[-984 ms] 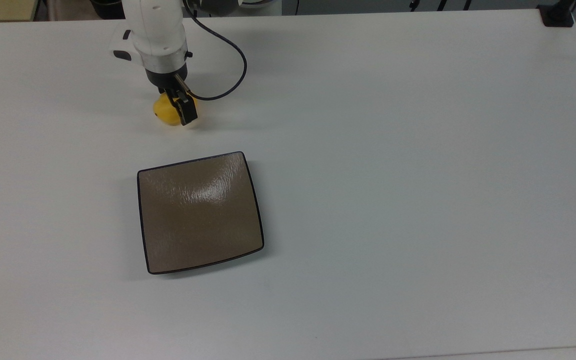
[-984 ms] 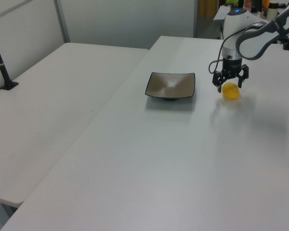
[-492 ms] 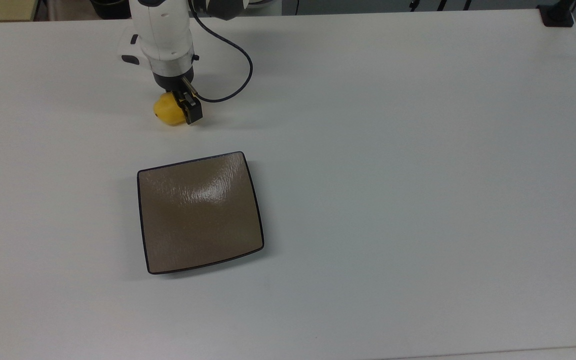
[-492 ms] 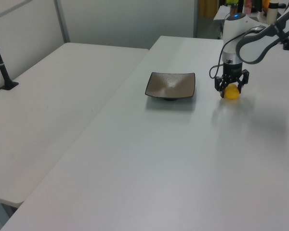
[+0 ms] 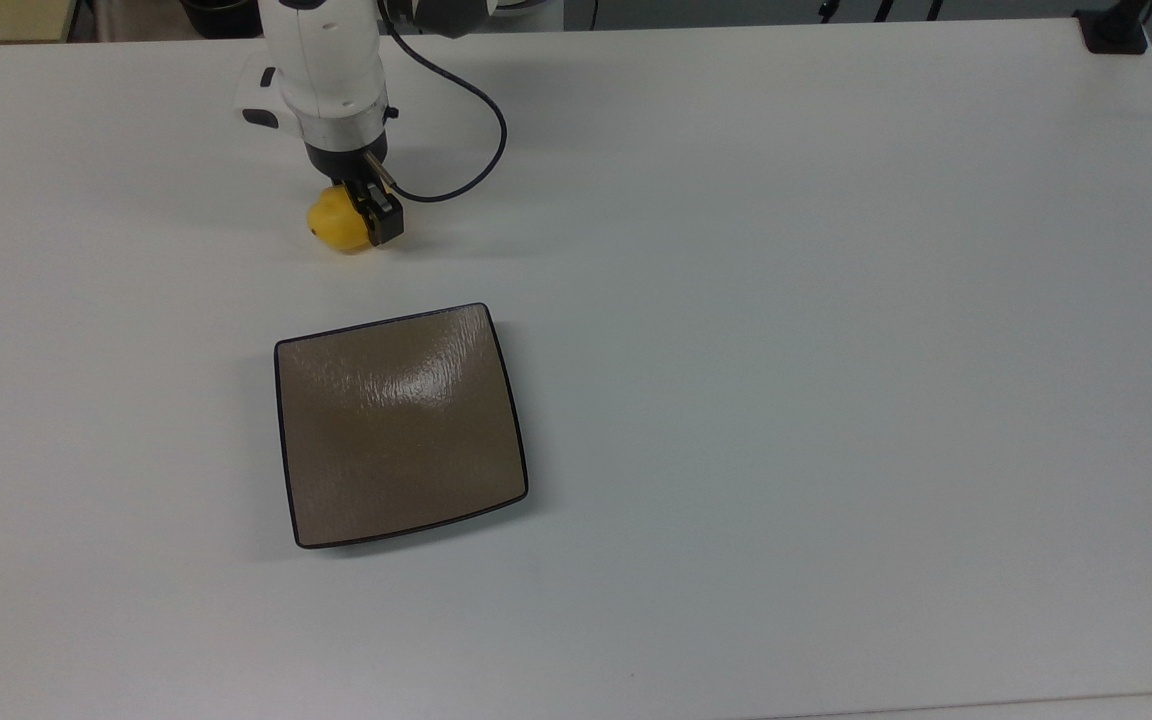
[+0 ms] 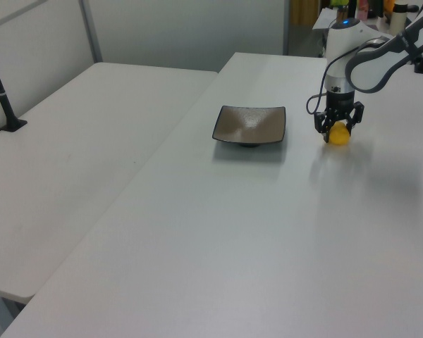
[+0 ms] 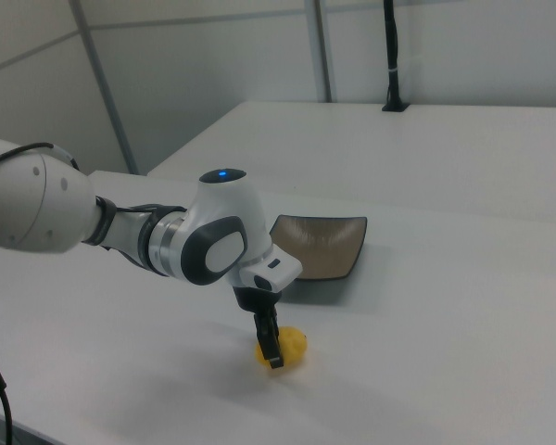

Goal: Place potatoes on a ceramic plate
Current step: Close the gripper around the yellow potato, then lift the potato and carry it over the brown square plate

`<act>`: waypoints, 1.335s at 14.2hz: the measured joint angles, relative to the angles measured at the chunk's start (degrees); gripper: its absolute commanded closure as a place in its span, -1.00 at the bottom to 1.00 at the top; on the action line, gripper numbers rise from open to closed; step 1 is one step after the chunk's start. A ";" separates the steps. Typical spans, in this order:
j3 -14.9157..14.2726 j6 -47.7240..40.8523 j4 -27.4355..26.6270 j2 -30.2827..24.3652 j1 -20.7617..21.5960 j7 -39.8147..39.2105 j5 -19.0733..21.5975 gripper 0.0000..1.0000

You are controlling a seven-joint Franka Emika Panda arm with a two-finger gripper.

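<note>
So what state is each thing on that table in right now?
potato: resting on the table, between the claw's fingers, off the plate.
plate: empty, flat on the table.
claw: lowered around the potato, fingers on either side of it.
table: white, bears the plate and potato.

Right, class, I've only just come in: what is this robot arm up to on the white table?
The arm has brought its gripper down over the yellow potato, which sits on the table. In the left view the jaws stand either side of the potato, and they have closed on it. The brown plate lies apart from the potato, with nothing on it, so the potato has yet to be carried over.
</note>
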 measured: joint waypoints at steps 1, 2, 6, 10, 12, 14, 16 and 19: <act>0.00 0.00 0.10 -0.33 -0.01 0.00 0.00 -0.08; 0.00 0.00 0.29 -0.89 -0.02 0.00 0.00 -0.09; 0.00 0.00 2.67 -4.72 0.04 0.00 0.00 -0.10; 0.24 0.99 7.49 -4.45 0.75 0.02 0.36 -0.11; 0.39 4.36 9.32 -3.20 1.67 0.80 1.04 -0.10; 1.31 7.14 11.09 -0.90 2.33 3.18 1.10 -0.11; 2.88 8.07 14.07 2.49 2.63 6.27 1.09 -0.11; 3.78 8.13 19.25 7.57 2.75 9.28 1.07 -0.42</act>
